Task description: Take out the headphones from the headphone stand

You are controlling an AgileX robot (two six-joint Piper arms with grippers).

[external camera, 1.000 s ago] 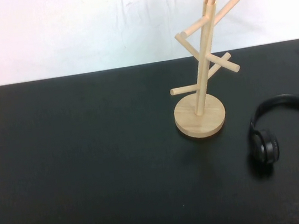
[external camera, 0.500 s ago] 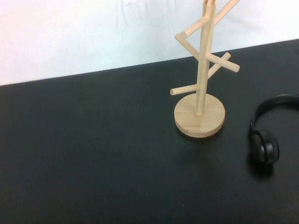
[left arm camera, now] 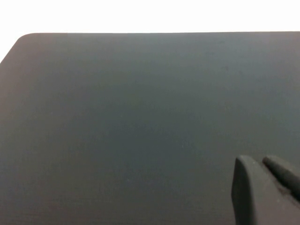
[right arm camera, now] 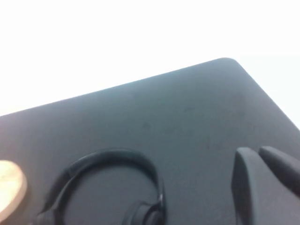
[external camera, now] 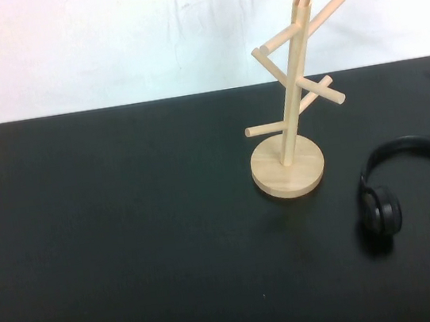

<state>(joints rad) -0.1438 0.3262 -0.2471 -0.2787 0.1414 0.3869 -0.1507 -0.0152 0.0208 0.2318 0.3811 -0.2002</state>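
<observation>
The black headphones [external camera: 381,213] lie flat on the black table [external camera: 127,221] at the right, off the stand, with the headband arching toward the back. They also show in the right wrist view [right arm camera: 112,153]. The light wooden headphone stand [external camera: 293,86] stands upright right of the table's middle, its pegs bare. Part of its round base shows in the right wrist view [right arm camera: 7,187]. Neither arm shows in the high view. My left gripper [left arm camera: 258,159] is shut and empty above bare table. My right gripper [right arm camera: 255,151] is shut and empty, held above the table beside the headphones.
A white wall runs behind the table's far edge [external camera: 111,107]. A rounded table corner shows in the left wrist view [left arm camera: 28,37] and another in the right wrist view [right arm camera: 229,61].
</observation>
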